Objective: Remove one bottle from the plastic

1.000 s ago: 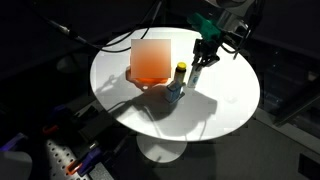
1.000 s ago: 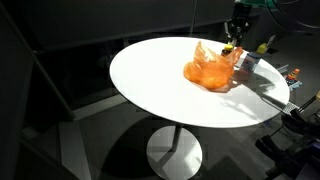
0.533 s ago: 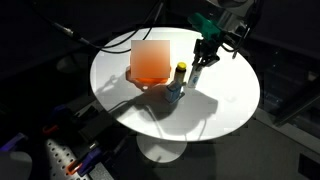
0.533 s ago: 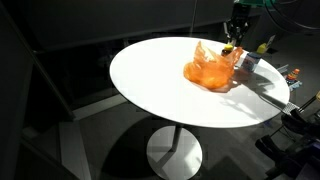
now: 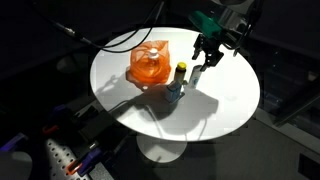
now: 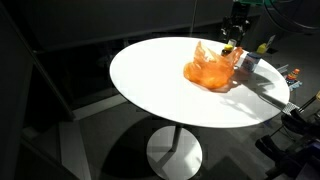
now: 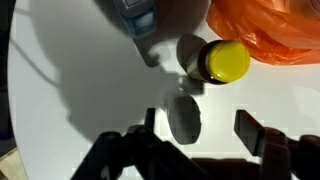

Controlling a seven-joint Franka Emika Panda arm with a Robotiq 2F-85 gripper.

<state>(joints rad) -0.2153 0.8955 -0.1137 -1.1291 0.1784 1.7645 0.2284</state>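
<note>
The orange plastic bag lies crumpled on the round white table; its edge shows in the wrist view. A yellow-capped bottle stands beside it, with a blue-topped bottle close by. My gripper hovers open just past the bag. A small pale bottle stands on the table between the spread fingers, seen from above, and neither finger touches it.
The table's far edge runs close behind the gripper. Small bottles and clutter sit off the table's side. Dark floor and cables surround the pedestal table.
The jaws were shut on the small bottle in the earlier frames and have now spread apart, letting it go. The arm has hardly moved.
</note>
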